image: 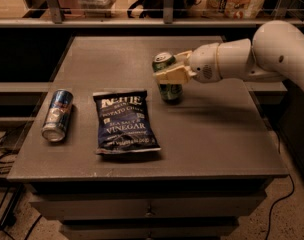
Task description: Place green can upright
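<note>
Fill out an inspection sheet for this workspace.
Surface: grey table, level.
Job's things: green can upright, right of centre; whether its base touches the table is unclear.
Clutter: blue can on its side at left; chip bag flat beside it.
Gripper: gripper opening around the green can from the right.
Cables: cables on the floor at left; one more at right.
Surroundings: drawers under the table; shelf behind.
</note>
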Controlling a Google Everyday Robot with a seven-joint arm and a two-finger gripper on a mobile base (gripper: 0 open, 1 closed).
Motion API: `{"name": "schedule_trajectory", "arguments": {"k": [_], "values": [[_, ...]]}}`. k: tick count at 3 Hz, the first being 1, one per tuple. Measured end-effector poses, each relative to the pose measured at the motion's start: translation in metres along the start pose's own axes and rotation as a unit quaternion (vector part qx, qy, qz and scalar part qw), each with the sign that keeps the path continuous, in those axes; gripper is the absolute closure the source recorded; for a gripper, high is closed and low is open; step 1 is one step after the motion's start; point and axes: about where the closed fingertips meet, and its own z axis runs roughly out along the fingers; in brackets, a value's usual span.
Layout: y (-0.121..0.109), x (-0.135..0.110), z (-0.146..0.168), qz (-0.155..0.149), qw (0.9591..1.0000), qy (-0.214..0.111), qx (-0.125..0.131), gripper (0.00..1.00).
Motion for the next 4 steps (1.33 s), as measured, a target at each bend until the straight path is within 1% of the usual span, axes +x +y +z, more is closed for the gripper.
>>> {"name": "schedule_trajectory", "arguments": {"k": [1, 2, 3, 4], "values": [[0.0021, 0.0063, -0.0025, 0.011, 0.9983, -0.051, 0.027, 0.36], [0.0030, 0.0087, -0.0069, 0.009, 0.9953, -0.083, 0.049, 0.12], [0.0036, 0.0097, -0.0117, 0.004, 0.9932, -0.098, 0.062, 0.00], [0.0037, 0.0096, -0.0122, 0.003, 0.9930, -0.100, 0.063, 0.00]]}}
